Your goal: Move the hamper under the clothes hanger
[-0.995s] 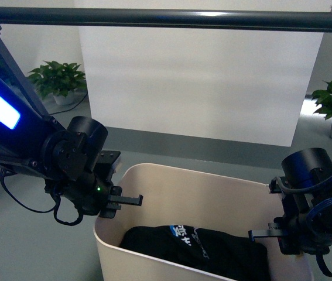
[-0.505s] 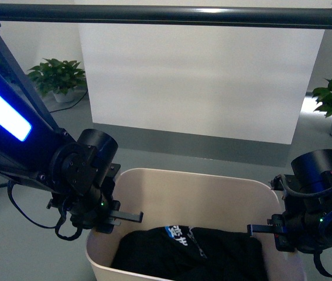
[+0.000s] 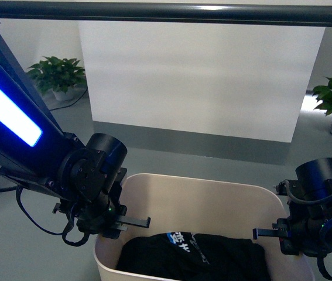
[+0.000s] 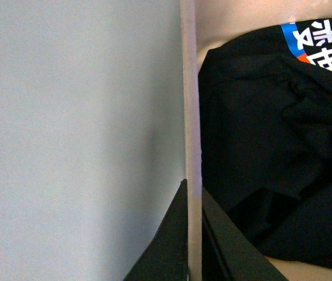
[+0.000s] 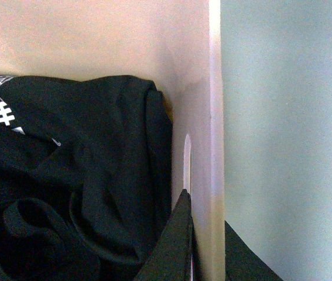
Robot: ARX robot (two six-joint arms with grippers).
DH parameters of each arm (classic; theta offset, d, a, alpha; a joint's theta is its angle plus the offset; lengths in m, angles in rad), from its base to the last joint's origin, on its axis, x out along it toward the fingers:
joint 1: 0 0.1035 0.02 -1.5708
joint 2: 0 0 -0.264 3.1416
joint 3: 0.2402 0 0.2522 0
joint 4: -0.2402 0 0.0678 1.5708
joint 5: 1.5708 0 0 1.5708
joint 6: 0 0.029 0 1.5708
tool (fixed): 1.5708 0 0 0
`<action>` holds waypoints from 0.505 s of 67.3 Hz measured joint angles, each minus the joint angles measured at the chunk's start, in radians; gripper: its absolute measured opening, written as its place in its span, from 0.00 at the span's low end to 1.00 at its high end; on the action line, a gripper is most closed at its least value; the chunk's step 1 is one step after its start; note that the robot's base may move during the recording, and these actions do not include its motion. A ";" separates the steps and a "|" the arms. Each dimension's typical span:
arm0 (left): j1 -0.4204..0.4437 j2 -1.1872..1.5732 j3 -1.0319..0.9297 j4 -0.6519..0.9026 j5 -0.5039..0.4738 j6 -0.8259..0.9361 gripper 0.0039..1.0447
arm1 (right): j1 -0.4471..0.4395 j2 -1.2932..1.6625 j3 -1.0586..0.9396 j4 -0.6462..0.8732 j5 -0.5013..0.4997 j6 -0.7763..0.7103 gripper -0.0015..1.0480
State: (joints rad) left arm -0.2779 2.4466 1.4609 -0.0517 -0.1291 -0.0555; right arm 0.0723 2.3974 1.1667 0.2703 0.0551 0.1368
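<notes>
Grey floor is lying beneath the hamper [image 3: 212,196], both grippers, left [image 4: 193,234] and right [image 5: 204,240], pinching its end walls. Transport is underway, I judge; next, both arms should be carrying it evenly beneath the hanger [image 3: 166,13] bar overhead.

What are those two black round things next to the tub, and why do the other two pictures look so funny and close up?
Those round black things are the ends of a robot's two arms. Each ends in a pincher called a gripper. The big picture is from a camera on the robot's body, looking forward. The left gripper and the right gripper each pinch one short end of the beige hamper, one finger inside the wall and one outside.

The two close-up pictures come from small cameras on the wrists, looking down the fingers. In the left wrist view you see the dark fingers straddling the hamper's rim. The right wrist view shows the same at the other end.

Inside lies black clothing with blue and white print. The dark bar across the top is the clothes hanger.
</notes>
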 joint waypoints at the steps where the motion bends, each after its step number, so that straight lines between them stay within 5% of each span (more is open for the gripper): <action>1: 0.000 0.001 0.000 0.001 0.000 -0.001 0.03 | 0.000 0.002 0.000 0.002 0.000 0.000 0.03; 17: -0.007 0.021 0.000 0.006 0.023 -0.021 0.03 | 0.000 0.024 0.017 0.024 0.000 -0.001 0.03; 24: -0.009 0.029 0.000 0.008 0.039 -0.023 0.20 | 0.000 0.032 0.024 0.038 0.005 0.000 0.04; 34: -0.017 0.029 0.000 0.034 0.061 -0.022 0.41 | 0.004 0.053 0.022 0.063 -0.004 0.003 0.24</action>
State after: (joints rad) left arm -0.2947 2.4760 1.4609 -0.0174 -0.0677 -0.0776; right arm 0.0765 2.4500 1.1885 0.3336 0.0509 0.1398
